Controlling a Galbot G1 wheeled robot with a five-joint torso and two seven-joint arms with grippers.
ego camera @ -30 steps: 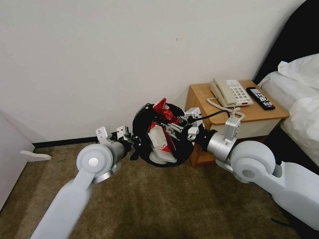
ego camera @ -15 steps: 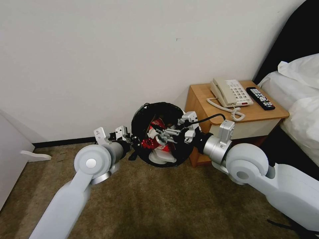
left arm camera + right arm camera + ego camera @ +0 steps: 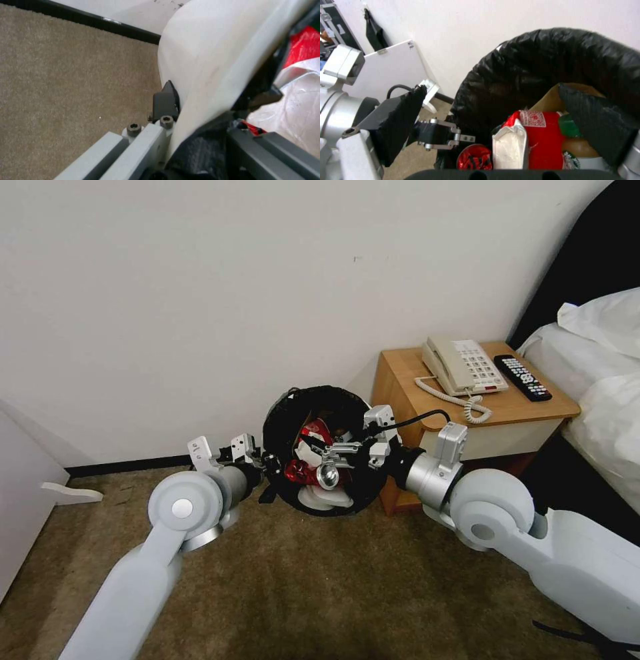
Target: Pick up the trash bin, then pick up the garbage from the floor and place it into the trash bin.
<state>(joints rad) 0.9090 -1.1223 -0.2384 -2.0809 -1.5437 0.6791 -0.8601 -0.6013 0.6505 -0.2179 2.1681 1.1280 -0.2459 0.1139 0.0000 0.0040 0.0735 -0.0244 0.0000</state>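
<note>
Trash bin: the white bin (image 3: 325, 499) with its crinkled black bag liner (image 3: 287, 413) is hanging tipped over above the carpet (image 3: 300, 580), mouth facing the head camera, just beside the wooden nightstand (image 3: 527, 410).
Left gripper: the left gripper (image 3: 270, 467) is pinching the bin's rim on the robot's left side. In the left wrist view one black finger pad (image 3: 166, 98) is sitting flat against the outside of the white wall (image 3: 213, 55) and the other finger is inside against the liner, so it's clamped on the rim.
Right gripper: the right gripper (image 3: 319, 455) is reaching sideways into the bin's mouth from the robot's right. Its fingers are looking parted to me, with nothing pinched between them.
Garbage in the bin: a red-and-white packet (image 3: 538, 140), a white paper bag (image 3: 510, 147), a brown paper bag (image 3: 553, 100) and a crumpled red can (image 3: 475, 157) are all sitting inside the liner. From the head view a shiny silver can end (image 3: 327, 477) is showing right by the right gripper's tips.
Around it: a beige phone (image 3: 463, 365) and a black remote (image 3: 522, 377) are lying on the nightstand, a bed with white bedding (image 3: 600, 380) is on the far right, and a white slipper (image 3: 70, 492) is lying on the carpet by the wall, well apart from the bin.
</note>
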